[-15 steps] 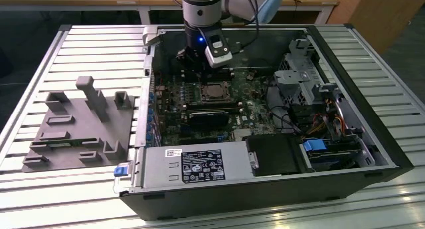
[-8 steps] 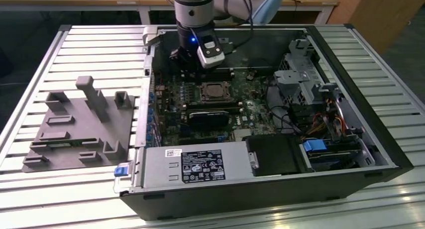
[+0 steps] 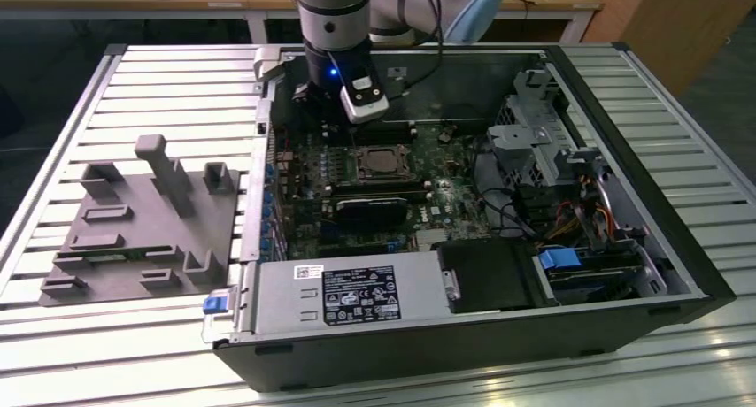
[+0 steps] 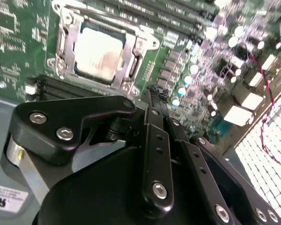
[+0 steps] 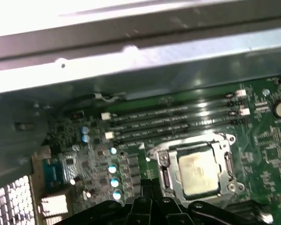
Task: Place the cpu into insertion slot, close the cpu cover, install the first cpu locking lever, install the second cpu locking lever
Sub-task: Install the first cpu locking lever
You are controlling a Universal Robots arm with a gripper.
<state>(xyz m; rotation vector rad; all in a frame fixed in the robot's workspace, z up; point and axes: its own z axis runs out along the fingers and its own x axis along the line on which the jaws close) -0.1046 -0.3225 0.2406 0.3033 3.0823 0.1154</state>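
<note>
The cpu (image 4: 98,51) looks light, stiff and thin. Its smooth metal top would likely slip and its underside is probably fragile, so I would take hold by two opposite edges. It sits flat in the insertion slot (image 4: 133,65) with the cpu cover (image 4: 69,44) lying down around it. The pincer (image 4: 157,91) is closed on nothing and hovers apart from the chip, which lies at about five o'clock of it in the exterior view.
</note>
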